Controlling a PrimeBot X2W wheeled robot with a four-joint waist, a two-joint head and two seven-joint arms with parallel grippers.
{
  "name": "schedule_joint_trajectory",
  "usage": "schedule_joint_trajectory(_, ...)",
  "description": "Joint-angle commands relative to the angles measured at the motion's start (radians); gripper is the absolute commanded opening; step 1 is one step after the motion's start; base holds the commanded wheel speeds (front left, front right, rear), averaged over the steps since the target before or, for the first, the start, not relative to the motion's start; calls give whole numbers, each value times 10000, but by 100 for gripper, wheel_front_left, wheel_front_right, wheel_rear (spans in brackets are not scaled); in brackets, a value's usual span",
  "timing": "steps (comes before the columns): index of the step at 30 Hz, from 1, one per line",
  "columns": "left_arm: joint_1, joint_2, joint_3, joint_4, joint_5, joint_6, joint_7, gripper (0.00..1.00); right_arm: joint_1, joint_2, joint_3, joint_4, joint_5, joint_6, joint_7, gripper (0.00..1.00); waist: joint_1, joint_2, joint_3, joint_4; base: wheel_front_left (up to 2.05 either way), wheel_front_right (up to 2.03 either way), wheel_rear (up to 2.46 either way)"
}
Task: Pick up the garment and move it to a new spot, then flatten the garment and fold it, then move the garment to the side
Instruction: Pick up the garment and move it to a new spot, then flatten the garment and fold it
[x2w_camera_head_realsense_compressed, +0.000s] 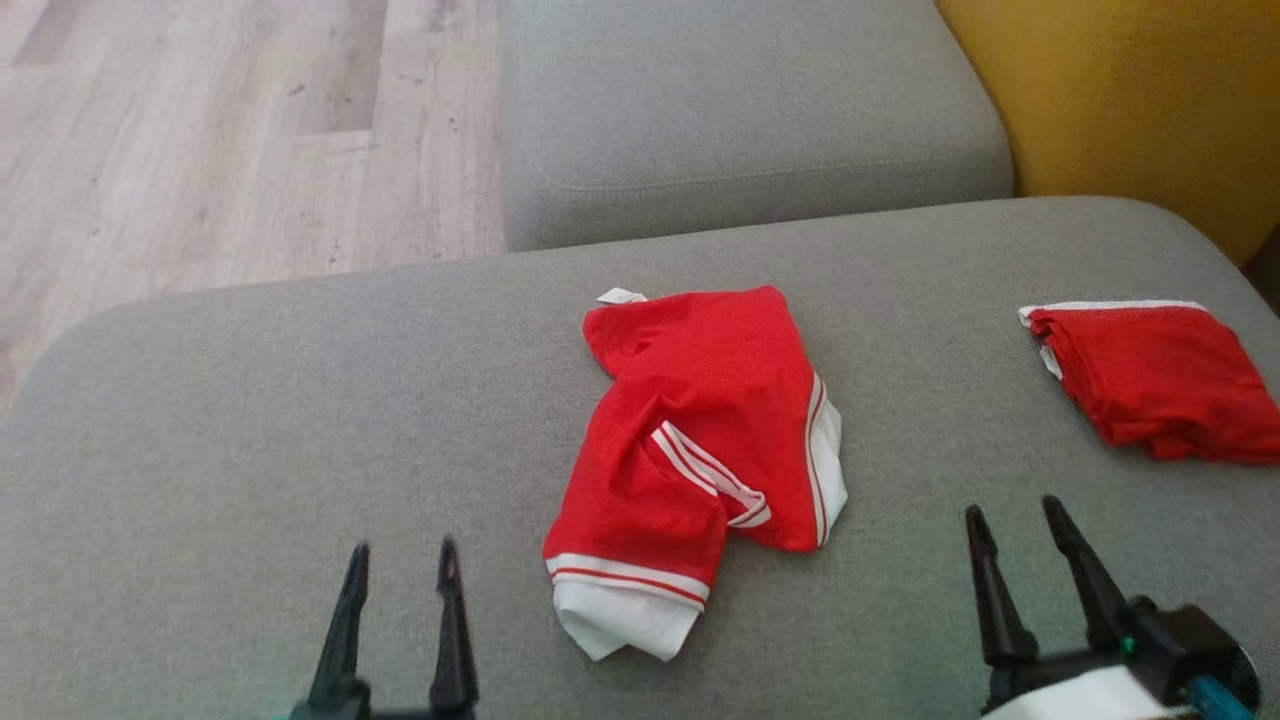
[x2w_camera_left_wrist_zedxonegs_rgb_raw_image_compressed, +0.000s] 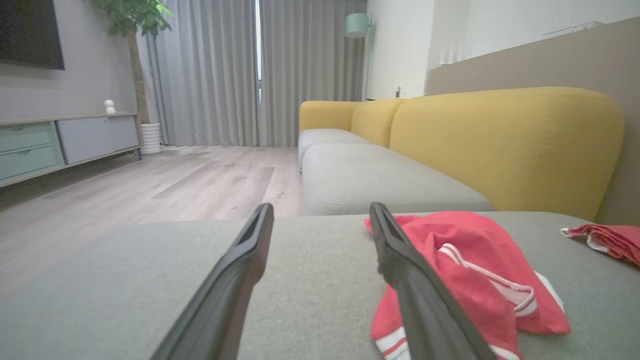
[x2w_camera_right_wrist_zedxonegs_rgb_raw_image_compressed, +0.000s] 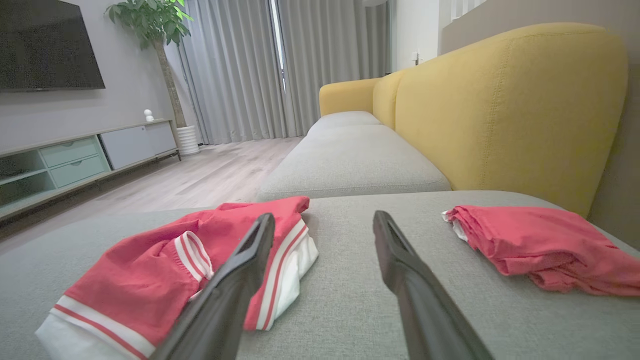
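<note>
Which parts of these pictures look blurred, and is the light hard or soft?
Head view: soft light, faint shadow under the red garment; the left gripper smeared, the right gripper crisp. Left wrist view: slightly soft overall. Right wrist view: sharper, the yellow backrest clear.

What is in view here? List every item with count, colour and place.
crumpled garment: one, red with white striped trim, middle of the near cushion
folded garment: one, red with white edge, right on that cushion
seat cushions: three, grey, in a row
backrest: yellow, right of the cushions
floor: pale wood, left
curtains: grey, far wall
plant: one, green, white pot, by the curtains
cabinet: one, pale green and grey, left wall
left gripper: dark, open, lower left
right gripper: dark, open, lower right
</note>
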Motion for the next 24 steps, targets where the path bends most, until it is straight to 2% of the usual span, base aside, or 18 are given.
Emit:
schedule_joint_trajectory(1,-227,-94,412,-388,27,8,-96,100,-199,-13,135,-373,-79,65,-26,100,1,-1,-46,39,0,0,0)
schedule_joint_trajectory(10,722,-313,823,-642,364,-598,-96,100,160,131,-213,-419,-295,65,-26,100,1,-1,-156,184,0,0,0)
schedule_joint_trajectory(24,773,-396,977,-511,606,-715,-97,100,158,127,-124,-279,-353,65,-26,100,1,-1,-160,153,0,0,0)
